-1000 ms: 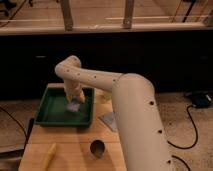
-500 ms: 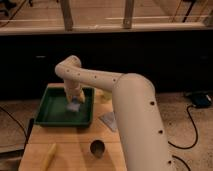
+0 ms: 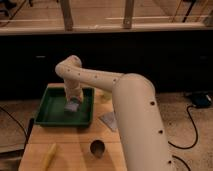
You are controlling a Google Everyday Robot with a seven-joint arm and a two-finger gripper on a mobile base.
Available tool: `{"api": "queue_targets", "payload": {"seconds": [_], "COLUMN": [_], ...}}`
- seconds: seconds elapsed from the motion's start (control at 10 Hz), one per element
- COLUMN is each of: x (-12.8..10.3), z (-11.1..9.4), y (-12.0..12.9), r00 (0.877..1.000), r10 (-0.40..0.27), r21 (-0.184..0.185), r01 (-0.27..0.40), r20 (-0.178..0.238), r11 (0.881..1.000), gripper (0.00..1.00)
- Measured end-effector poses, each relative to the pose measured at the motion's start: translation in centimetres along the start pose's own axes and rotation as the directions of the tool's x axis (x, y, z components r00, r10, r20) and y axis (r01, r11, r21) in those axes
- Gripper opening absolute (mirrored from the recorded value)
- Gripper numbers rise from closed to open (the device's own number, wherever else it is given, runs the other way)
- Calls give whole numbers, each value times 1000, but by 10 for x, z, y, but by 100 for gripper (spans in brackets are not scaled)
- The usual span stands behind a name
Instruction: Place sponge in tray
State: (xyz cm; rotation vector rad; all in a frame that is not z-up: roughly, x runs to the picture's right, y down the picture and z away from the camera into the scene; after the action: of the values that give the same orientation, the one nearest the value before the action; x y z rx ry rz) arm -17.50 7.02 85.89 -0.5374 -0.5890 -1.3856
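The dark green tray (image 3: 50, 116) sits at the far left of the wooden table. My white arm reaches from the lower right over it. The gripper (image 3: 73, 102) hangs down inside the tray's right half. The light blue-grey sponge (image 3: 71, 107) is right at the gripper's tip, at or just above the tray floor. I cannot tell whether it rests on the floor.
A flat grey triangular piece (image 3: 108, 120) lies on the table right of the tray. A long yellow object (image 3: 48, 154) lies near the front left. A dark round object (image 3: 97, 148) sits at the front middle. A dark counter wall stands behind the table. Cables lie on the floor to the right.
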Motion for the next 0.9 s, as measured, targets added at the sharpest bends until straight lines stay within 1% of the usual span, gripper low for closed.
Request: {"api": "queue_targets", "payload": {"seconds": [0.5, 0.9], "x": [0, -1], "z": [1, 0], "y": [1, 1], "r00": [1000, 1000], "r10": [-9, -28], "r21": [11, 42], "r01": [9, 28], "r20": [6, 0], "r11": [1000, 999], "gripper": [80, 80]}}
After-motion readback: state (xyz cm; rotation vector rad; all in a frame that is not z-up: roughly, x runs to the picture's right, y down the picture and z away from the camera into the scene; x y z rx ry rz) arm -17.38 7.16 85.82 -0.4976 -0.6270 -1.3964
